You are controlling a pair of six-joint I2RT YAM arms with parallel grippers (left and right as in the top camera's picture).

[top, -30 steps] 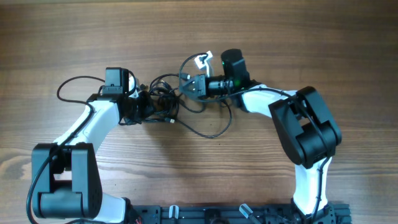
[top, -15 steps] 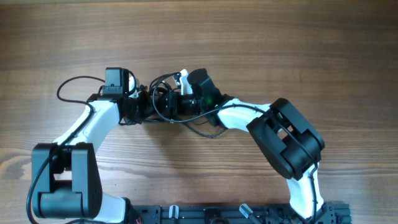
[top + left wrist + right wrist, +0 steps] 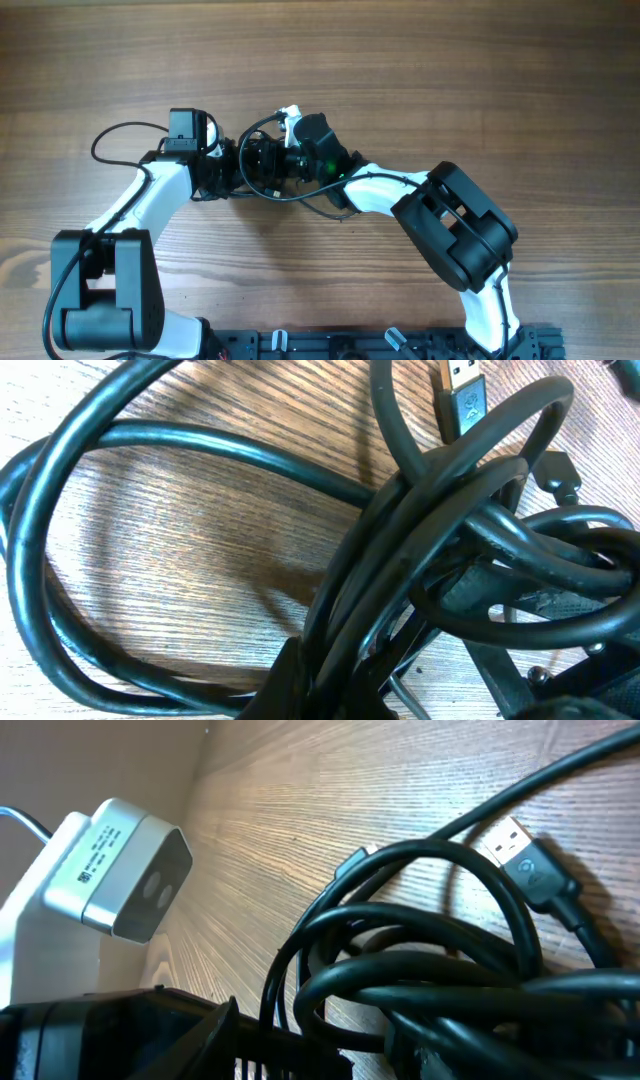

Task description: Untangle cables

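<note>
The cables (image 3: 247,148) are a tight black bundle at mid-table, with one loose loop (image 3: 322,207) trailing right. My left gripper (image 3: 228,170) is shut on the bundle from the left; in the left wrist view several strands (image 3: 420,540) run down between its jaws (image 3: 330,690). A USB plug (image 3: 462,390) sticks out at the top. My right gripper (image 3: 264,160) is pushed into the bundle from the right. In the right wrist view the cables (image 3: 420,970) fill the right side of the frame with a USB plug (image 3: 525,860), and parts of its black fingers show along the bottom.
The left arm's own black wire (image 3: 110,135) loops out to the left. The left wrist's white camera housing (image 3: 120,870) sits close in front of the right gripper. Bare wooden table (image 3: 450,80) lies all around.
My right gripper has moved left from beside the bundle right into it, close up against the left gripper. The left arm has stayed still, holding the bundle.
</note>
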